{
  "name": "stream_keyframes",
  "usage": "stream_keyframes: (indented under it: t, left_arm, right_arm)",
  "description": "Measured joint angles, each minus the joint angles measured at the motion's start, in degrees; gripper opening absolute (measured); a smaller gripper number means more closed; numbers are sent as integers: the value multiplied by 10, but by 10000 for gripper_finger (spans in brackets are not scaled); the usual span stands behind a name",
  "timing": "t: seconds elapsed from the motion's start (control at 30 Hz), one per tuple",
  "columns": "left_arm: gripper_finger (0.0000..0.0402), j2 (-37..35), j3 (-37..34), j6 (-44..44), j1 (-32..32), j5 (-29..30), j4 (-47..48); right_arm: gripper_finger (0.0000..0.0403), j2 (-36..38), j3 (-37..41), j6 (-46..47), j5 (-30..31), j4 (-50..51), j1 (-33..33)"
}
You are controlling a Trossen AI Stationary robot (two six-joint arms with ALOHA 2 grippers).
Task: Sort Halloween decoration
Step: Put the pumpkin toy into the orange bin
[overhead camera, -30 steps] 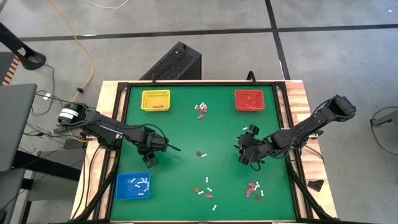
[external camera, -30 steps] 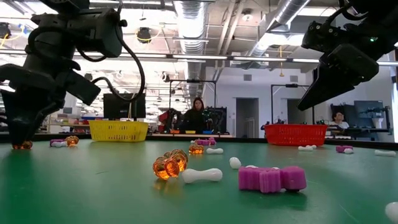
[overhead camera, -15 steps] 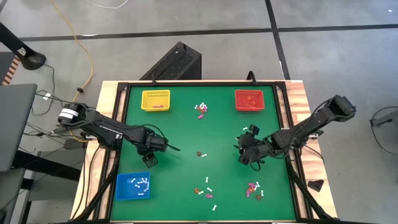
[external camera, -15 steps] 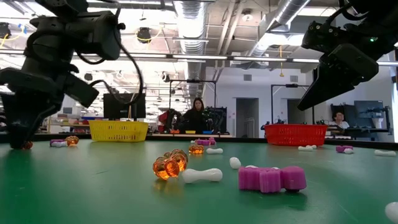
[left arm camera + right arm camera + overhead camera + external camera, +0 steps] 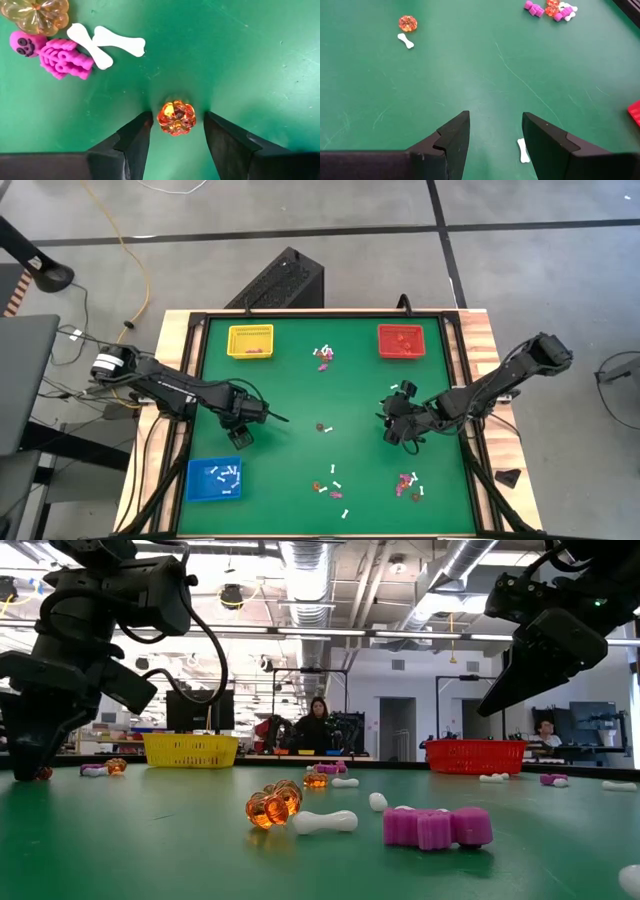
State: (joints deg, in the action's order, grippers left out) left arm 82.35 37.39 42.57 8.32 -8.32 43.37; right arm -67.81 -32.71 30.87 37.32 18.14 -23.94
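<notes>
Small orange pumpkin trinket [image 5: 176,118] on the green table [image 5: 300,390], left of centre, just above the blue tray [image 5: 190,480]. Sits squarely between the two dark fingers of the left gripper [image 5: 176,125]: fingers apart, one on each side, neither seen touching it, so not yet gripped. Just beyond it, a pink skeleton [image 5: 57,55], two crossed white bones [image 5: 107,42] and a second pumpkin [image 5: 35,12], close together but clear of the fingers.

Compared with a second ago, almost no change. From table height, only a slight shift of the left wrist over the pumpkin; from above, same pose for both arms. Finger spacing unchanged as well. Reads as final lining-up completed and the pinch not begun; likely next, a close on the pumpkin, then a carry to the red tray [image 5: 401,327], which already holds orange-red pieces.

Farther out, the right gripper [image 5: 492,125] hovering over bare felt on the table's right side, fingers apart, nothing between them, one white bone [image 5: 522,150] lying near.

Plenty left unsorted: a cluster near the top centre [image 5: 323,357], a pair at mid-table [image 5: 323,426], and scatters along the near edge [image 5: 330,485] and lower right [image 5: 408,483]. Yellow tray [image 5: 250,328] at the far left corner with a few purple-pink pieces; blue tray with white ones.
</notes>
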Motion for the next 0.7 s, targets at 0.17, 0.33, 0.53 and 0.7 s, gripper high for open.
stream_keyframes:
  t: [0.17,0.33,0.53,0.7]
  left_arm:
    - [139,0,3,0,0,3,3]
    - [87,2,15,-3,0,6,16]
    - [72,3,33,-19,0,6,12]
    - [87,3,58,-41,0,7,15]
  right_arm:
    - [210,0,0,0,0,-1,0]
    - [210,0,0,0,0,-2,0]
    - [210,0,0,0,0,-2,0]
    - [210,0,0,0,0,-2,0]
